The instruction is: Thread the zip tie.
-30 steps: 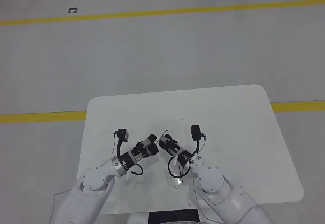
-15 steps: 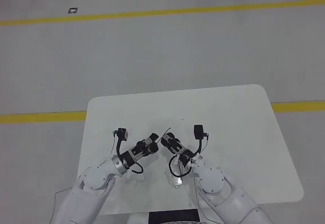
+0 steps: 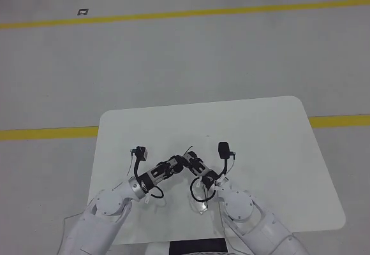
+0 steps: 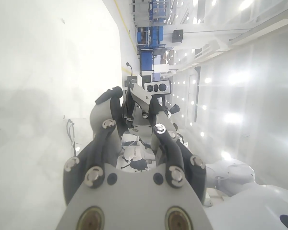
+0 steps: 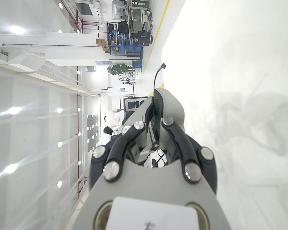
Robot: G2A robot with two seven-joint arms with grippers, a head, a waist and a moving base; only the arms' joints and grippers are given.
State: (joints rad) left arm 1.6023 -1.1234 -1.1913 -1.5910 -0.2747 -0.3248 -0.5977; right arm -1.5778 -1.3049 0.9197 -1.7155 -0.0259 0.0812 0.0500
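Grippers meet nose to nose over the near middle of the table (image 3: 268, 140). The right gripper (image 3: 186, 161) is pressed together on the zip tie (image 5: 155, 82), a thin black strip that stands out past its tips and ends in a small head. The left gripper (image 3: 176, 162) sits just beside it; it is partly open and closing, not yet pinching.

Judgement: the step in hand is the left gripper closing to take the zip tie from the right; threading is not confirmed. To do it well, hold the right grip firm, approach along the strip's own line in small moves, and correct the angle before pinching. The strip looks springy and likely to flex aside.
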